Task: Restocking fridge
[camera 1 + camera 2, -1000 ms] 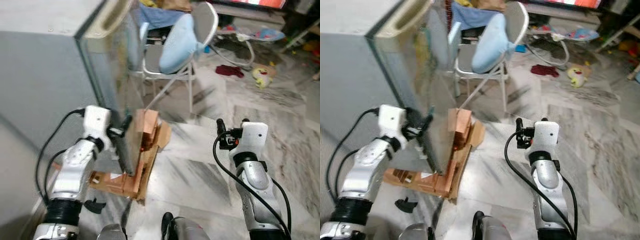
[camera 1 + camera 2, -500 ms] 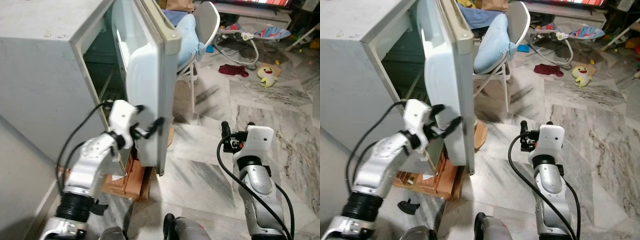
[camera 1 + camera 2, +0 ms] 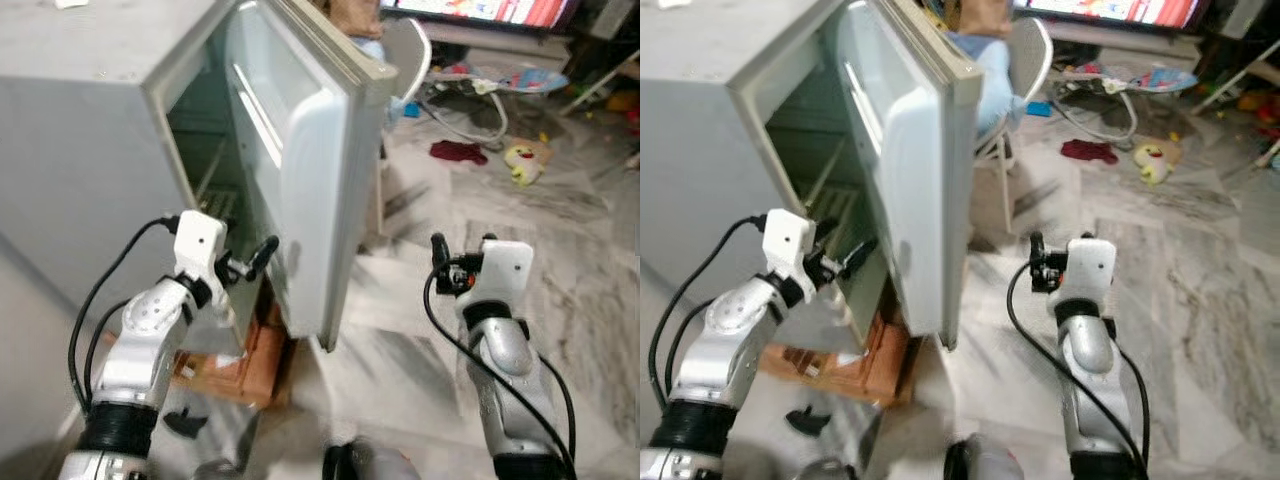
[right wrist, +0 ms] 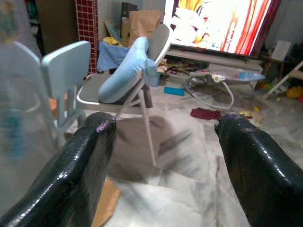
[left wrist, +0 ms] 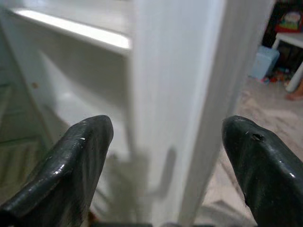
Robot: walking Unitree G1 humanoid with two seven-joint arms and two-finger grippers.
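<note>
Left eye view first: the fridge (image 3: 90, 150) stands with its door (image 3: 310, 190) swung out wide. My left gripper (image 3: 258, 258) sits just inside the door's lower edge, fingers spread, holding nothing. I'd guess that door is stiff and fairly heavy on its hinge, smooth painted metal, so slippery; best to push on the free edge rather than pinch it.

Right eye view gives me the shelves inside the fridge, plus the right gripper (image 3: 1036, 262) hanging beside the door, well apart from it. A folding chair (image 3: 1025, 60) stands behind the door.

Left wrist view shows what the head can't: both fingers (image 5: 71, 165) parted either side of the door's edge, not touching it.

Right wrist view looks past its open fingertips (image 4: 80, 165) at the chair and a TV (image 4: 218, 23).
</note>
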